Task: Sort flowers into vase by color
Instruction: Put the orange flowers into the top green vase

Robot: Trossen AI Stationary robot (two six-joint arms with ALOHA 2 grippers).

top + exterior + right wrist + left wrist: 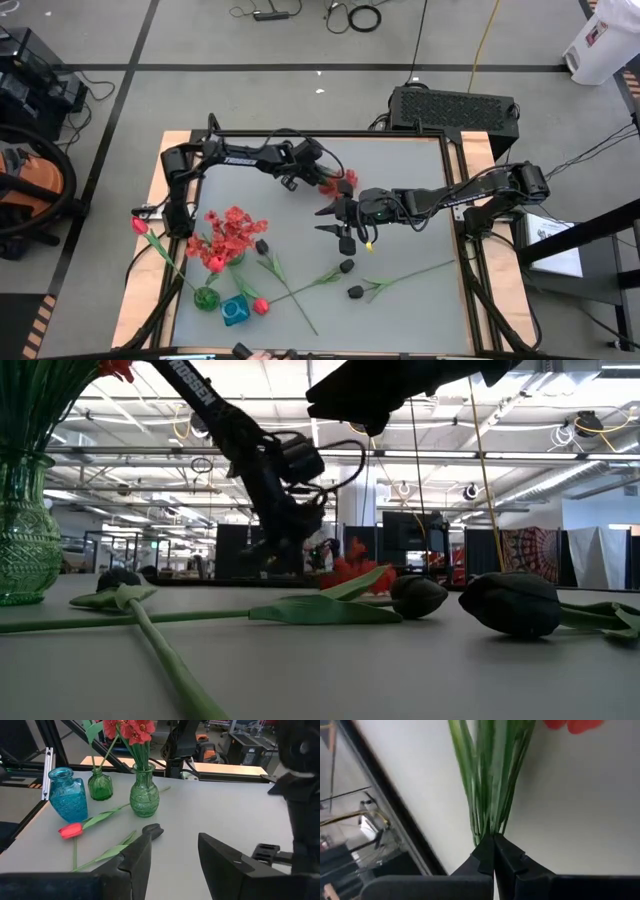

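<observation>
Grey table (pixel 400 170) with wood edging. Standing near its front left corner, well away from the right gripper (pixel 343 222): blue vase (pixel 235 311), small green vase (pixel 206 297), larger green vase (pixel 144 796). Lying flat closer to that gripper: black buds (pixel 346 266) on green stems, one red tulip (pixel 70 830).

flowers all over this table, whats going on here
The robot is sorting artificial flowers into vases. The left gripper is shut on a bunch of green stems with red blooms near the table's far edge. The right gripper hangs open over the middle, holding nothing. A clear green vase already holds red flowers, beside a smaller green vase and a blue vase. Black buds and a red tulip lie loose on the table.
</observation>
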